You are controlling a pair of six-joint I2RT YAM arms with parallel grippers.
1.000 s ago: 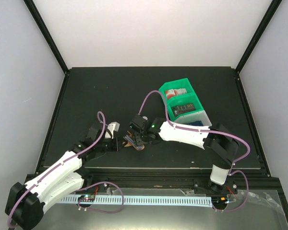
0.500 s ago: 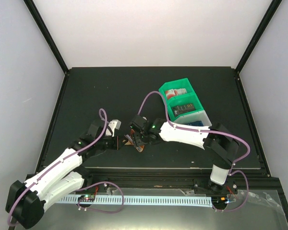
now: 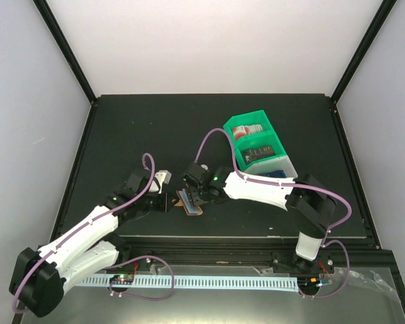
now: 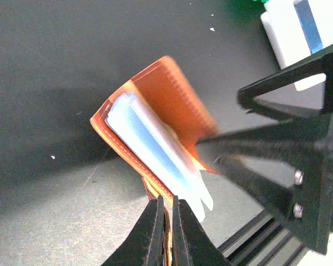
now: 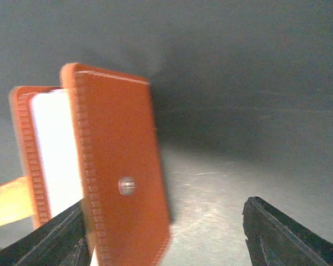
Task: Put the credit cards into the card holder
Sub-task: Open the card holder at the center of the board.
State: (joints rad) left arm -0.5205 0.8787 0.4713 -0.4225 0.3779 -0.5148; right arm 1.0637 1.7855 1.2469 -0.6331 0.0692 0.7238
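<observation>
The brown leather card holder (image 3: 190,202) lies near the table's front edge, partly open, with its clear sleeves (image 4: 155,149) showing. My left gripper (image 4: 168,221) is shut on the holder's thin brown snap tab (image 4: 167,244). My right gripper (image 5: 166,221) is open, its jaws standing on either side of the holder's raised cover (image 5: 119,172), which carries a metal snap. One of the right gripper's fingers (image 4: 261,166) stands well clear of the cover. The credit cards lie in the green-and-white tray (image 3: 281,165): a red-and-white one (image 3: 246,129), a dark one (image 3: 260,150) and a blue one (image 3: 277,173).
The tray stands at the right middle of the dark table; its white end with the blue card shows in the left wrist view (image 4: 308,25). The table's front rail (image 3: 243,237) runs just below the holder. Black frame posts stand at the back corners.
The left gripper has shifted a little to the right towards the holder. The holder's cover has swung open, so the pale sleeves now show from above.
</observation>
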